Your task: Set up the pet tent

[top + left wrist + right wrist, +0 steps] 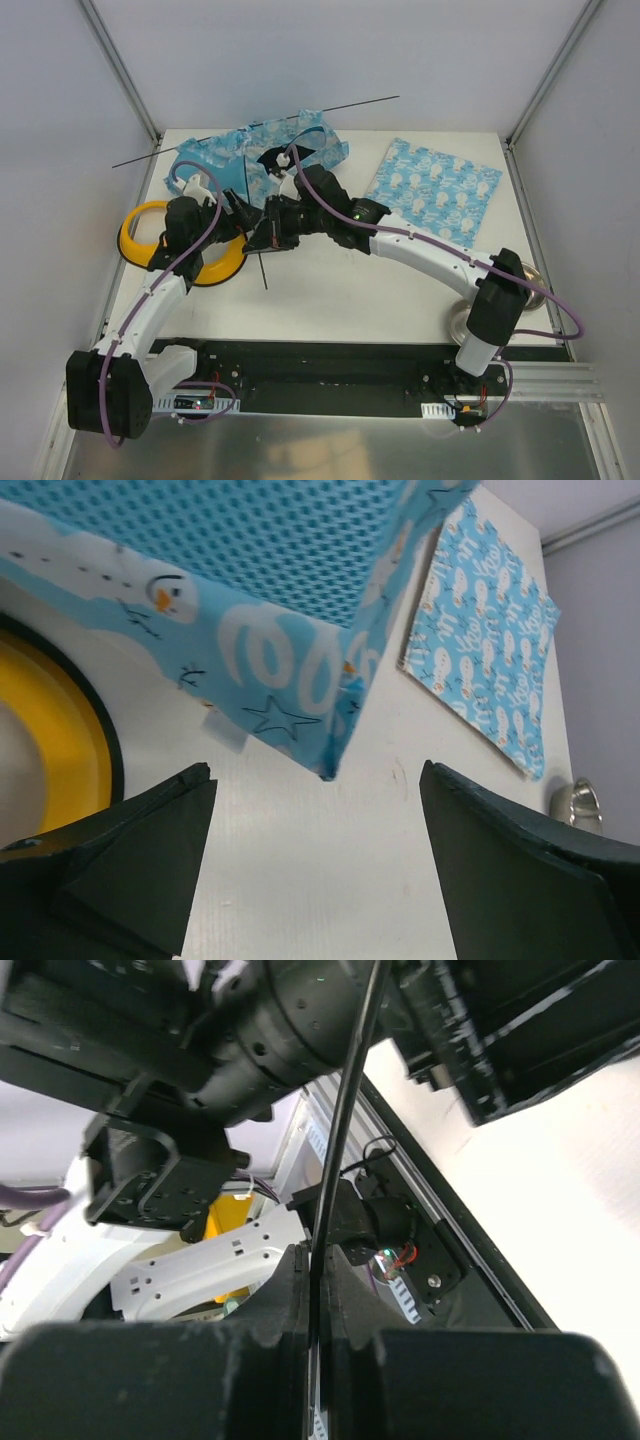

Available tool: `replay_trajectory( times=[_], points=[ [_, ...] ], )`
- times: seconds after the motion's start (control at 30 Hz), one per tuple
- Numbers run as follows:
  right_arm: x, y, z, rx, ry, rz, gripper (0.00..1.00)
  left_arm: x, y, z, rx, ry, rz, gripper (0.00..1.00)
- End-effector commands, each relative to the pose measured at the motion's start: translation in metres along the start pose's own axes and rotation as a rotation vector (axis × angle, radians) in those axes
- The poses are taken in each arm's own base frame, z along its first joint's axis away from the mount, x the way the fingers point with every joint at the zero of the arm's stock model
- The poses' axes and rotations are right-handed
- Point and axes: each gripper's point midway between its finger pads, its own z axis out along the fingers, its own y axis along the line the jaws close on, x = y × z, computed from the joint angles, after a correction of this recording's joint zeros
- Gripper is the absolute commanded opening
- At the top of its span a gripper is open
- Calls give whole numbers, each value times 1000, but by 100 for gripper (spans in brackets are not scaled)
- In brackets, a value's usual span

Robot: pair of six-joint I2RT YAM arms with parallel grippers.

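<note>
The pet tent lies crumpled at the back of the table, light blue with a white print. One thin black pole sticks out of it across the back. A second pole runs from the tent toward the near side. My right gripper is shut on this second pole, which passes straight between its closed fingers. My left gripper is open and empty well above the table. A lower corner of the tent hangs just beyond its spread fingertips.
A yellow double bowl sits at the left under the left arm and shows in the left wrist view. A flat blue print mat lies at the back right. A metal bowl stands by the right arm's base.
</note>
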Motion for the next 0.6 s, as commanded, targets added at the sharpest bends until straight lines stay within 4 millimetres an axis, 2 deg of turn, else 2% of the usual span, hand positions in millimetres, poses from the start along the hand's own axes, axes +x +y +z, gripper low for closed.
replay_trajectory(
  times=[0.0, 0.17, 0.23, 0.37, 0.57],
  points=[
    [-43, 52, -12, -162, -157, -105, 0, -18, 10, 10, -40, -91, -25, 81],
    [-44, 51, -11, -163, -157, -95, 0, -17, 11, 18, -29, -75, -14, 73],
    [-46, 58, -12, -188, -168, -107, 0, -19, 10, 21, -20, -86, -14, 70],
    [-46, 60, -11, -199, -162, -99, 0, -19, 8, 26, 7, -83, -20, 65],
    [-49, 62, -11, -212, -172, -96, 0, -9, 4, 36, 68, -53, -68, 56]
  ],
)
